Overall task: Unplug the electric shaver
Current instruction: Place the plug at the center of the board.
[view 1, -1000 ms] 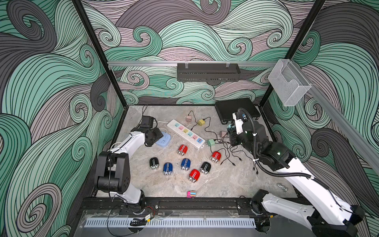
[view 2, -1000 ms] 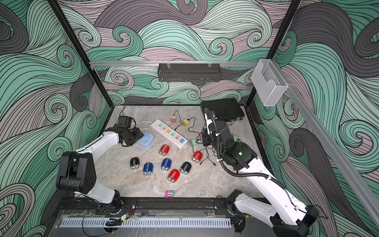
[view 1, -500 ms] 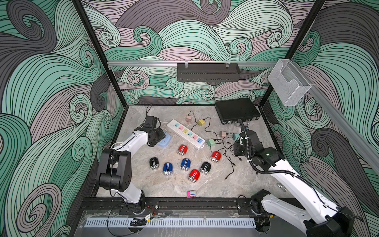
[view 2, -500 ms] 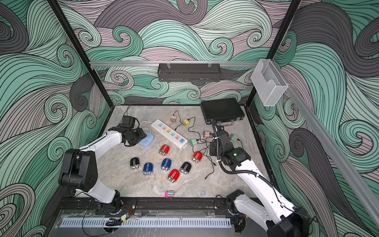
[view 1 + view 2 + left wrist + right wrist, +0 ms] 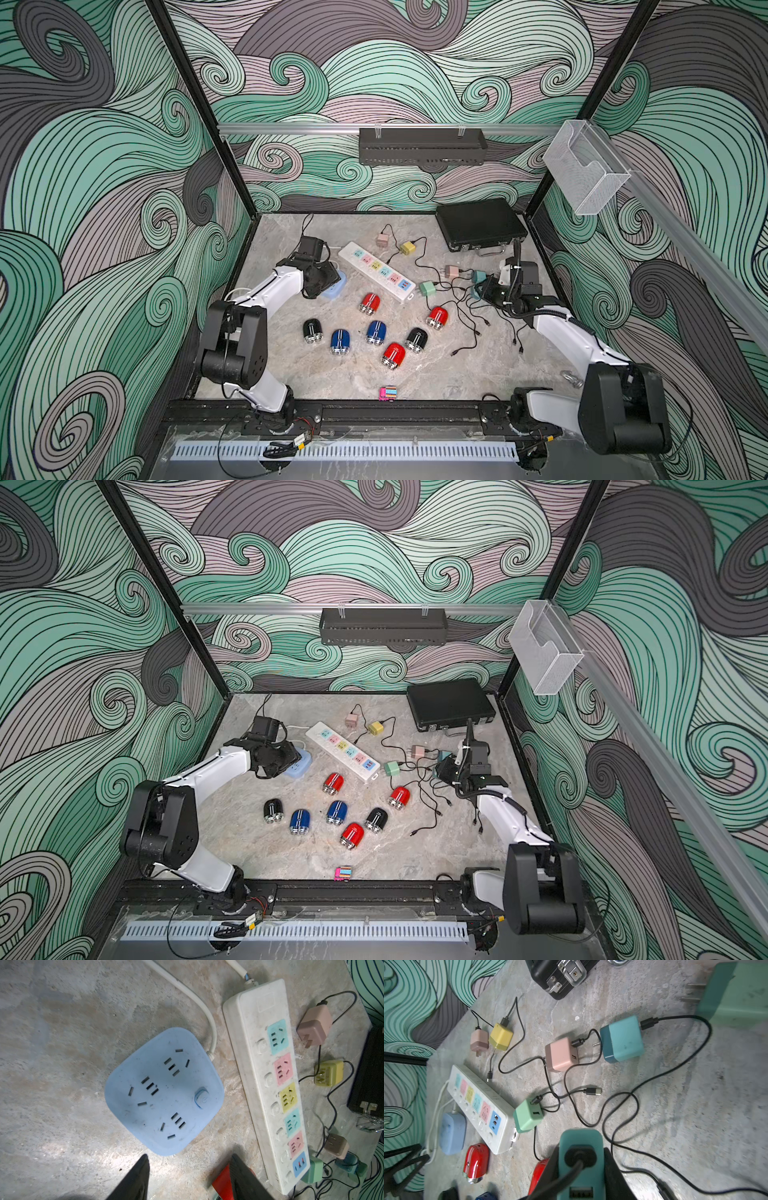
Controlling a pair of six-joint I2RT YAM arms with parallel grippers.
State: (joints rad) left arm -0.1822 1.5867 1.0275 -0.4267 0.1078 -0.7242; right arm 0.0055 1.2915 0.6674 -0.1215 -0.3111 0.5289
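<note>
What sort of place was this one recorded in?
Probably a purpose-built robot test cell, not a home: printed wave wall panels enclose a marble-look tabletop, both arms mount on a front rail, and electric shavers lie staged beside a power strip.

nothing legible except an e-like mark on the round button [image 5: 200, 1100] of the blue socket block [image 5: 164, 1091] ahead of the left claw [image 5: 189, 1157]

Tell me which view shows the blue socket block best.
Left wrist: the blue socket block lies whole, slots facing the camera. Both top views: the left arm half hides it. Right wrist: small, slanted.
</note>
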